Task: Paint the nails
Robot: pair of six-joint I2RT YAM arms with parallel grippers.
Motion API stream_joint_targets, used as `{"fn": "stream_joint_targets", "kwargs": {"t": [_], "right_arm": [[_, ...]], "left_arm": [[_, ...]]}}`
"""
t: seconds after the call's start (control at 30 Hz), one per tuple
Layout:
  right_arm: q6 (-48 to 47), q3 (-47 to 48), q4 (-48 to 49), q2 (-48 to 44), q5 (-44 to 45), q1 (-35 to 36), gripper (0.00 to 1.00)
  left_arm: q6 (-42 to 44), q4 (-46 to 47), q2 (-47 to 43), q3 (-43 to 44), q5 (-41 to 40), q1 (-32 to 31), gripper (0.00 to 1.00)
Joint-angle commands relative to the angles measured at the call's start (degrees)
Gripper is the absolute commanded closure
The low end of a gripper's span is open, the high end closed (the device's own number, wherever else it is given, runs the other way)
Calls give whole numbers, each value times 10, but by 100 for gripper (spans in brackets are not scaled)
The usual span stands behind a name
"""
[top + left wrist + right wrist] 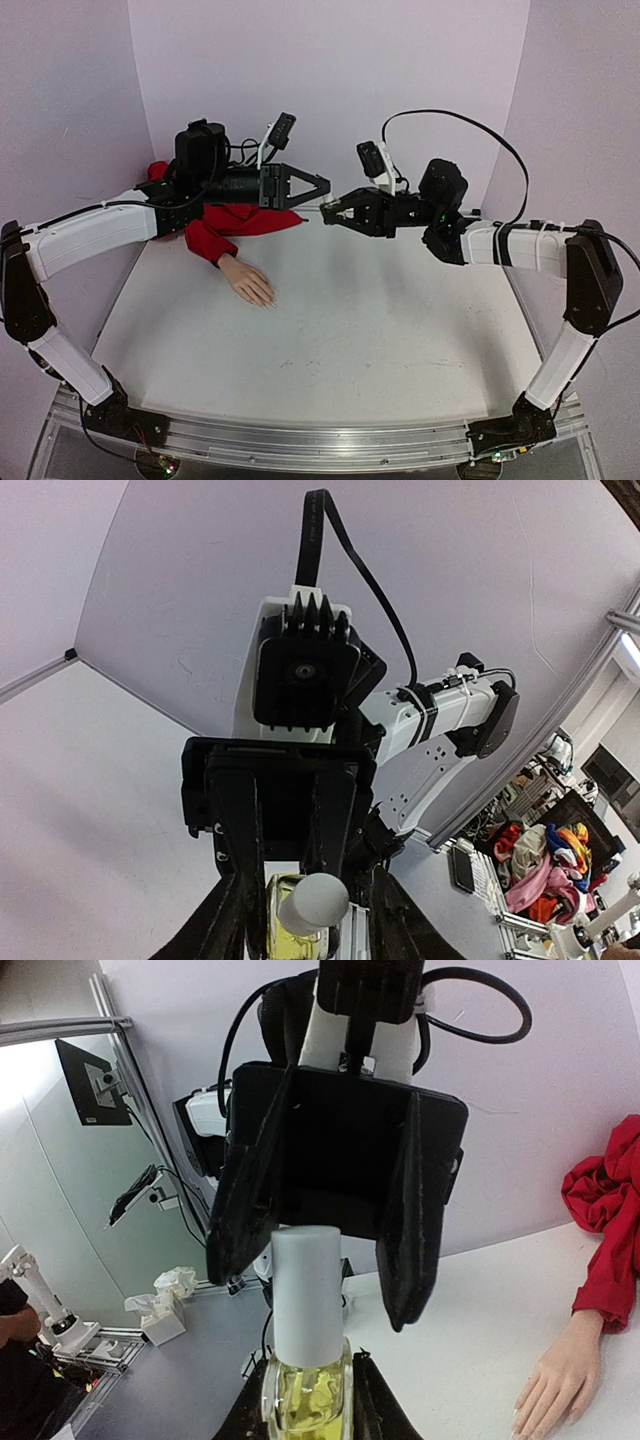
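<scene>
Right gripper is clamping a small yellowish glass bottle, likely light, slick and breakable. Left gripper, jaws apart, is flanking the bottle's white cylindrical cap, the sensible hold.

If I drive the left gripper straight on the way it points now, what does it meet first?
The white cap of the yellowish bottle that the right gripper holds out toward it. The cap seems to sit between the open fingers of the left gripper, though depth is unclear.
</scene>
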Motion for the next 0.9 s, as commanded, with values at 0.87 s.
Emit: {"fn": "stream_joint_targets", "kwargs": {"t": [0.87], "right_arm": [[-438,32,-109,-23,1049,216,100]], "left_arm": [[22,-1,-47,-48,-263,-40,100]]}}
